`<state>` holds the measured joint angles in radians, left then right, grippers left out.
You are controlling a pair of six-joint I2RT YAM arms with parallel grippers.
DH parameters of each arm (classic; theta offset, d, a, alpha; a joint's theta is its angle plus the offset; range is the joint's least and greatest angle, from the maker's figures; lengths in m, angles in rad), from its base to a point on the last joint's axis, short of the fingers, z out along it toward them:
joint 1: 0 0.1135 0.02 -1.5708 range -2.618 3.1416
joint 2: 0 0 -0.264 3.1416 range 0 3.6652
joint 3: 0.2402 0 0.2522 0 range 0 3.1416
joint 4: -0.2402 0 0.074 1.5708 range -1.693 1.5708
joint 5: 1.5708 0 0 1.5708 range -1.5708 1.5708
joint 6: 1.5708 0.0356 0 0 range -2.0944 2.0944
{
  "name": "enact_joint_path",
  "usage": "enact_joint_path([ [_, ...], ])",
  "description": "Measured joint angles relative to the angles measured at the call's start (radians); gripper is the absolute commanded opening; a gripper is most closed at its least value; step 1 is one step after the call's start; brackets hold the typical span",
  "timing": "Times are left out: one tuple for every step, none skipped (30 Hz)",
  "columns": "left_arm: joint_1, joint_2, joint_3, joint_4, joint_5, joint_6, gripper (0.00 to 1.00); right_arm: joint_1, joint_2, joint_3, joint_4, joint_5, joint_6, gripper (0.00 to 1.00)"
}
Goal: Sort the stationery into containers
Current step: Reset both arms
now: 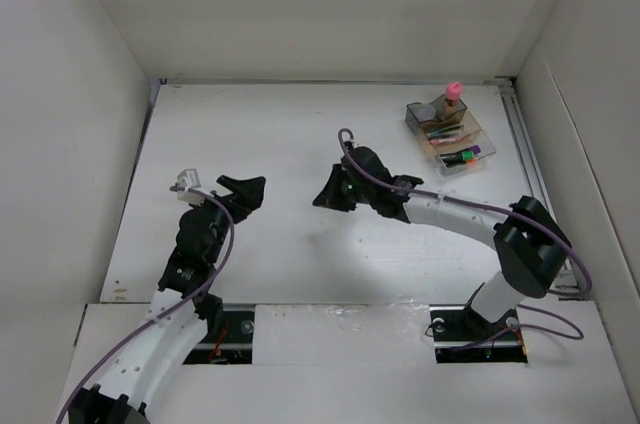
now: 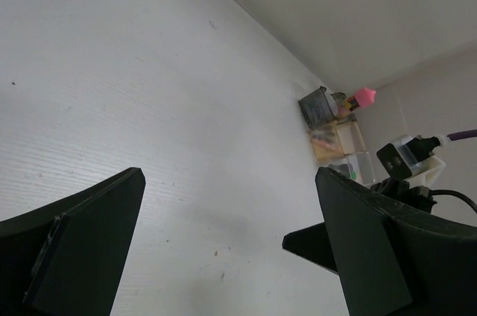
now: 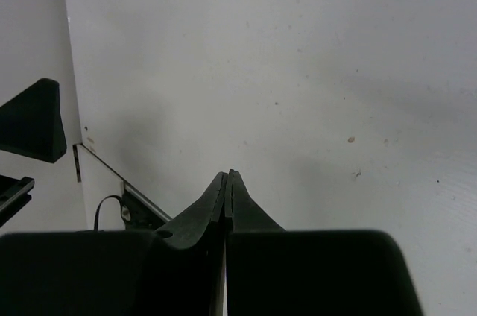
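Note:
The clear organizer (image 1: 478, 134) stands at the far right of the table. It holds the pink-capped glue stick (image 1: 452, 96), a green-and-black highlighter (image 1: 462, 157), a purple marker and thin pens. It also shows far off in the left wrist view (image 2: 325, 107), with the glue stick's pink cap (image 2: 364, 95) standing up from it. My left gripper (image 1: 243, 190) is open and empty over bare table at the left. My right gripper (image 1: 327, 191) is shut with nothing between its jaws, near the table's middle, well left of the organizer. The small clear-grey round piece cannot be made out.
White walls enclose the table on the left, back and right. A metal rail (image 1: 524, 134) runs along the right edge beside the organizer. A tip of the left gripper (image 3: 31, 122) shows at the left of the right wrist view.

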<state>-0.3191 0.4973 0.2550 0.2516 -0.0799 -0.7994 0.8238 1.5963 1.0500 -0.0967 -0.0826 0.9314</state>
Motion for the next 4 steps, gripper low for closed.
enact_joint_path([
  [0.0,0.002,0.0,0.008,0.002,-0.002,1.0,0.005,0.0,0.0,0.001,0.0,-0.001,0.08],
  [0.0,0.003,0.0,0.022,0.008,-0.003,1.0,0.009,0.001,0.0,0.001,0.0,-0.002,0.13],
  [0.0,0.006,0.0,0.039,0.015,-0.003,1.0,0.011,0.001,0.0,0.0,0.0,-0.004,0.17],
  [0.0,0.009,0.0,0.052,0.021,-0.003,1.0,0.013,0.002,0.0,0.001,0.0,-0.005,0.28],
])
